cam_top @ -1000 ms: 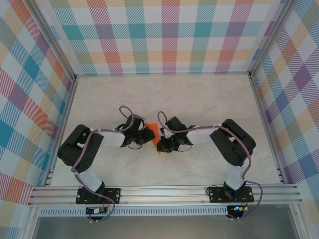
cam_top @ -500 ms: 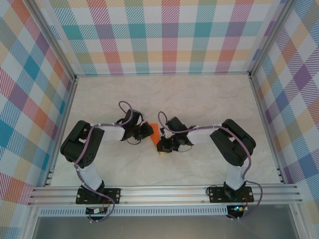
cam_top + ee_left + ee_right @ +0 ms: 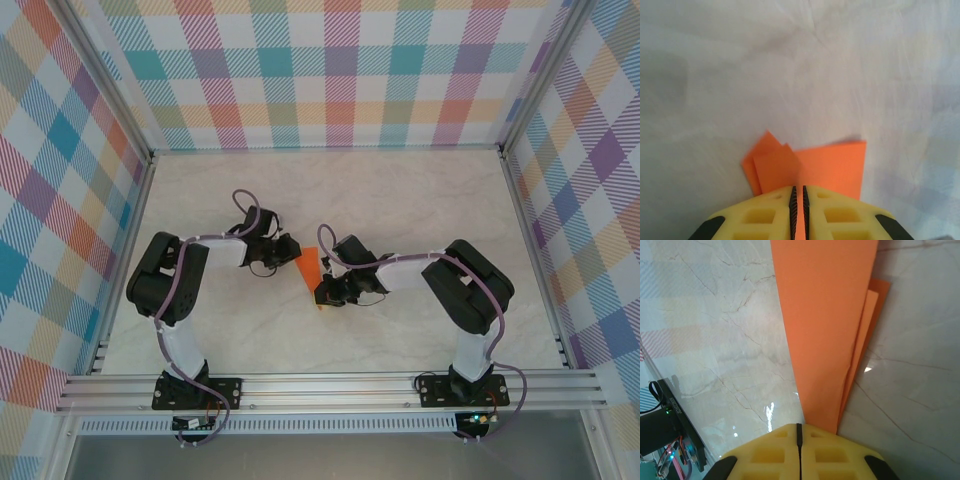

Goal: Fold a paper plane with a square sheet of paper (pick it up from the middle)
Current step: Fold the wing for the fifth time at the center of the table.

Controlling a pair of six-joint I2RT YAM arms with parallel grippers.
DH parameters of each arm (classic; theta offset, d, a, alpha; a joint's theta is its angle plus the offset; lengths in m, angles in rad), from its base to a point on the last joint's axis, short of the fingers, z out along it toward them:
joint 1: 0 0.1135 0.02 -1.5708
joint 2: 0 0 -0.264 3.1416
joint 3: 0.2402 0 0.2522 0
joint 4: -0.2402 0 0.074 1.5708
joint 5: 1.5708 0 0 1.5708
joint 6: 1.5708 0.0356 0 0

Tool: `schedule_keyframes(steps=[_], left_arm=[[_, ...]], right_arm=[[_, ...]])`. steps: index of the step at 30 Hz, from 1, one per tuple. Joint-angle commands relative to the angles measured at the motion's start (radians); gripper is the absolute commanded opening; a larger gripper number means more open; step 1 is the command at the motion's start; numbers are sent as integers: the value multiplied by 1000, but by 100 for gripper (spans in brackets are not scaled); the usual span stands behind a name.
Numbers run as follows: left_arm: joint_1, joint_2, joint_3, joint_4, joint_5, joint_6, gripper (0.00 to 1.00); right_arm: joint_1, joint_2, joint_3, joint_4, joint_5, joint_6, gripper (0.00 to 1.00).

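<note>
We find the sheet of paper (image 3: 308,268) folded narrow and layered; wing creases appear outstanding. The left claw (image 3: 798,190) at its 10 o'clock is partly open, and the right claw (image 3: 799,426) at 5 o'clock clamps it.

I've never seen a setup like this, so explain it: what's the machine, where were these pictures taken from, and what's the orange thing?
These are two small robot arms bolted at the near edge of a marble-look table. The wide picture looks down from above: left arm, right arm, meeting mid-table. The two close-ups come from a camera on each wrist; the yellow blocks at the bottom are the pinching fingers. The left tool is partly open, and the right tool is closed on the partly folded orange paper.
</note>
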Motion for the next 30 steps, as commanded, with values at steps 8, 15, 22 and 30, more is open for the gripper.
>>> schedule_keyframes(steps=[8,15,22,30], left_arm=[[73,35,119,-87,-149,81,16],[72,-132,156,-225,-240,90,27],[52,-316,89,-318,-294,75,45],[-74,-441,17,-478,-455,-9,66]], right_arm=[[4,20,-62,-199,104,-14,7],[3,-129,2,-108,93,6,19],[-9,-325,34,-149,226,0,46],[-98,-468,-34,-255,397,-14,68]])
